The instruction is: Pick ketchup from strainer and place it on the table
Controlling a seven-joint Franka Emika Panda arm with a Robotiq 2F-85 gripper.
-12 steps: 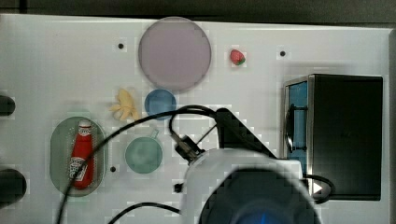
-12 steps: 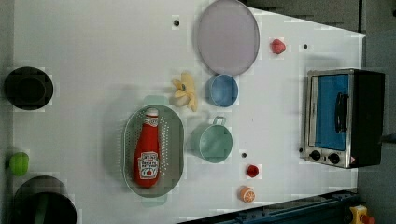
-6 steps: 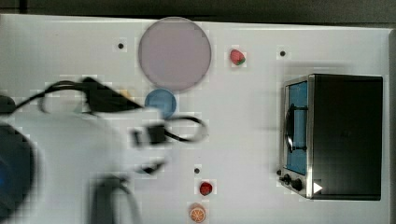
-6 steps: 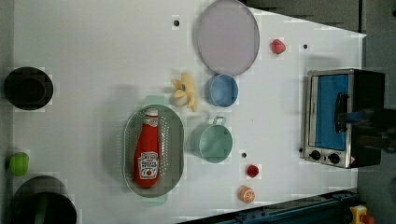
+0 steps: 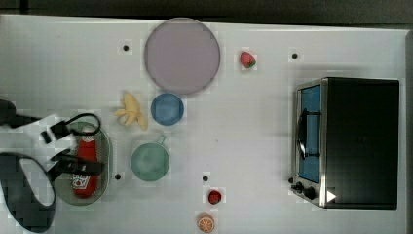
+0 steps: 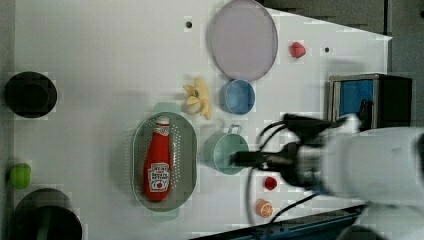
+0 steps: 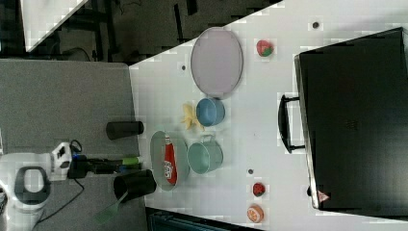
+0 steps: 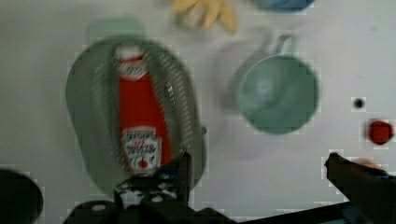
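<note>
Reaching in, nothing picked up yet

My gripper point(image 8: 257, 172) is spread wide and empty, hanging above the table point(image 5: 253, 146). The ketchup point(image 6: 158, 160) lies flat inside the strainer point(image 6: 186, 150), cap toward the top of the frame, at the lower left of centre in the left view; in the top view both sit at the lower left, partly under my arm. By my reckoning only the approach is under way: I have yet to come down over the bottle, pinch it, lift it out and set it on bare tabletop.
</note>
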